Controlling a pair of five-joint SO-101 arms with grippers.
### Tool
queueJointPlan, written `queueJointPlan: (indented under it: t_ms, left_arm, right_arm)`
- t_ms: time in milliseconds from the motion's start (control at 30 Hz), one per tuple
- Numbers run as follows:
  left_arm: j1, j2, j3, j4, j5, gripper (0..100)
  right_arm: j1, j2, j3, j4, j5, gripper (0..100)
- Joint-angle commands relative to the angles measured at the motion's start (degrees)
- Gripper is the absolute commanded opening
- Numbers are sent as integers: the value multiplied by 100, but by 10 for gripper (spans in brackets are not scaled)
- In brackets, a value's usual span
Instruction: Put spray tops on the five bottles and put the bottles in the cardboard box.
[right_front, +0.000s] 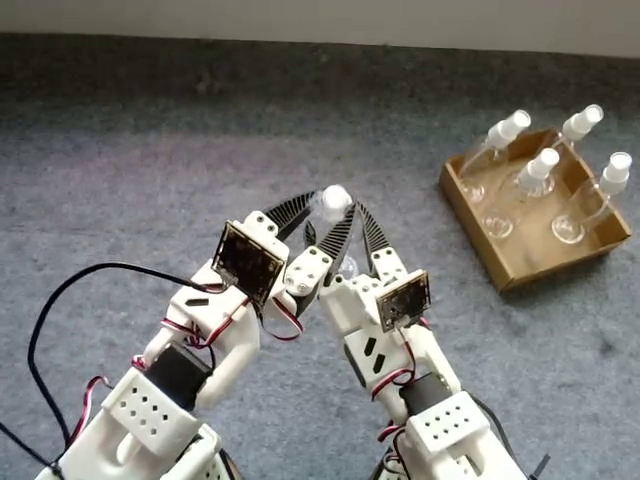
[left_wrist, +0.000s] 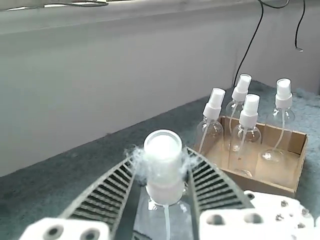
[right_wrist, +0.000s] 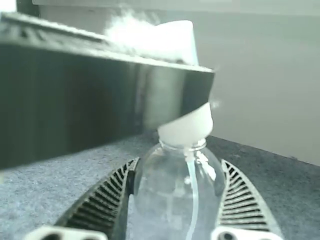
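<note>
Cardboard box (right_front: 560, 268), high view: right of the arms on grey carpet, four capped bottles (right_front: 530, 178) standing inside.
Left wrist view: left gripper (left_wrist: 162, 161) clenched on spray top (left_wrist: 162, 172).
Right wrist view: right gripper (right_wrist: 178, 170) grasping fifth bottle (right_wrist: 175, 187) beneath that top.

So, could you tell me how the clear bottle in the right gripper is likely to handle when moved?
The bottle looks empty and clear, so probably light and perhaps slick in the right gripper. Round-bodied with a tall spray top, it may tip on the soft carpet.
</note>
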Motion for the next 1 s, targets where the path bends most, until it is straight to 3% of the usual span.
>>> queueJointPlan:
  t_ms: [0, 467, 700, 867, 967]
  left_arm:
    - [-22, 119, -198, 123, -53, 67]
    - [-4, 180, -866, 132, -229, 68]
    - [13, 1578, -1622, 835, -519, 67]
    - [-22, 1613, -1684, 967, -440, 64]
    - [-22, 1376, -1560, 949, 0, 66]
  right_arm:
    - [57, -22, 549, -22, 62, 159]
    - [57, -22, 549, -22, 62, 159]
    - [57, -22, 549, -22, 62, 159]
    - [57, -22, 549, -22, 62, 159]
    - [57, -22, 549, -22, 62, 159]
